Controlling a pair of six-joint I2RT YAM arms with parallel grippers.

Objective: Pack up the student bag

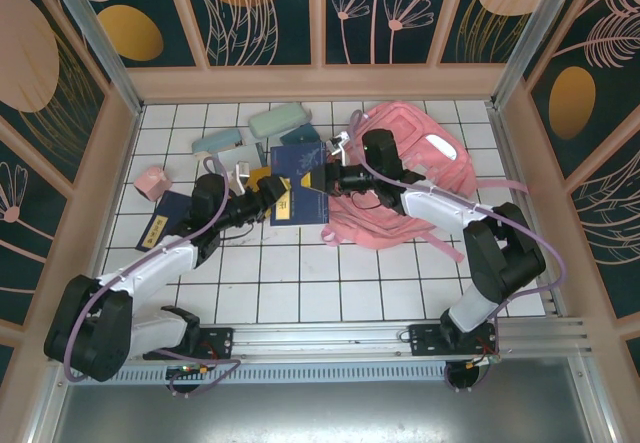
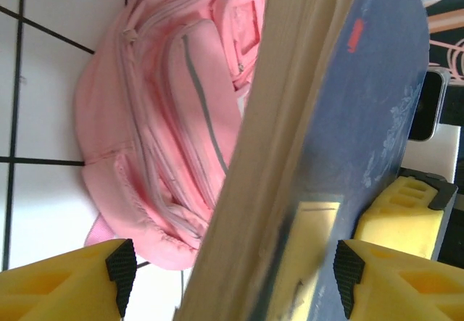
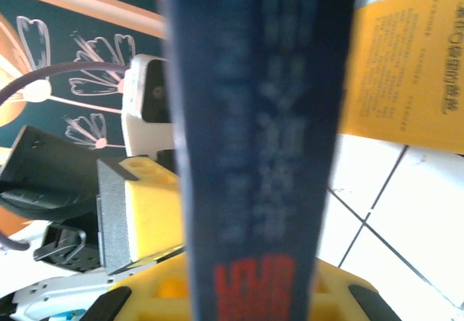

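The student bag (image 1: 425,173) is a large pink backpack lying at the back right of the tiled table, and its zip pockets and pale stripe face the left wrist camera (image 2: 167,118). A dark blue book (image 1: 298,178) is held flat in the air between both arms, just left of the bag. My right gripper (image 1: 332,178) is shut on the book, whose spine (image 3: 261,154) runs up the middle of the right wrist view. My left gripper (image 1: 272,196) straddles the book (image 2: 348,118) with its jaws wide open. Its left pad (image 2: 122,267) is well clear of the book's page edge.
A teal pencil case (image 1: 280,120), a pale blue box (image 1: 222,145), a pink item (image 1: 150,181) and another dark book (image 1: 165,221) lie at the back left. A yellow cover (image 3: 406,74) lies on the tiles behind the held book. Wooden walls enclose the table.
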